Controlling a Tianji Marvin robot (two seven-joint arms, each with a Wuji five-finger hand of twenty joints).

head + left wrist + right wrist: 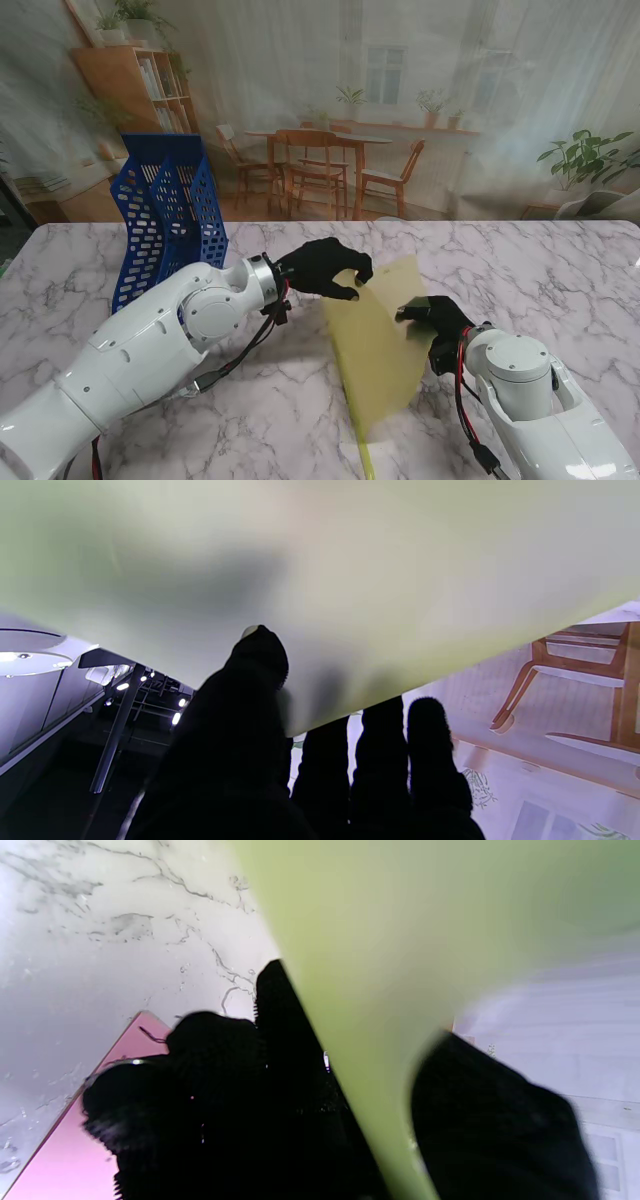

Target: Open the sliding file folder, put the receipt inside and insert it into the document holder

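The translucent yellow-green file folder (378, 340) is held up off the table in my right hand, tilted, its spine bar running toward me. My left hand (322, 267) in a black glove is closing on the folder's far corner, thumb on one face and fingers on the other (320, 605). My right hand (437, 322) is shut on the folder's right edge, which fills the right wrist view (380, 965). The blue mesh document holder (165, 215) stands at the far left. A pink sheet (65, 1160) lies on the table beside my right hand; whether it is the receipt I cannot tell.
The white marble table (560, 270) spreads around both arms. A printed backdrop of a dining room stands along its far edge.
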